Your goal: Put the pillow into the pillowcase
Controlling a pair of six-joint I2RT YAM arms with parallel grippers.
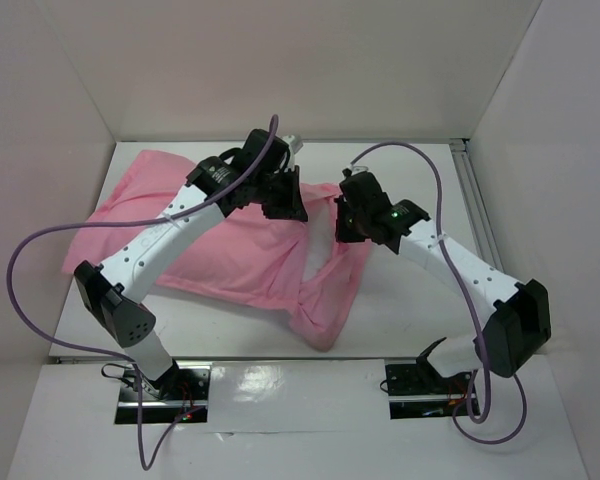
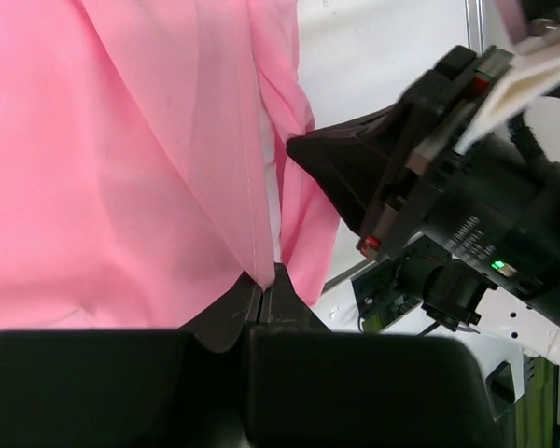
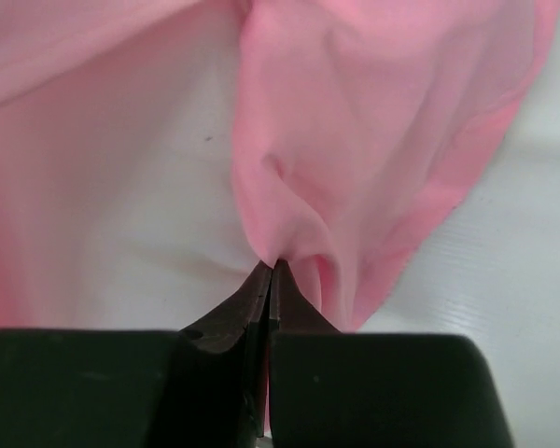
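On the white worktop (image 1: pixel 410 300), between the 2 arms, we see the big thin pink fabric pillowcase (image 1: pixel 220 255). It lies plump, with its rumpled open end toward the right. The left end effector (image 2: pixel 264 278) has its fingers together, clamped on a pink fold at that end. The right end effector (image 3: pixel 272 269) is pinched tight on another pink fold near it. The plump white soft pillow (image 3: pixel 140 233) shows pale beside that pinch. We can't tell how far inside the case it sits.
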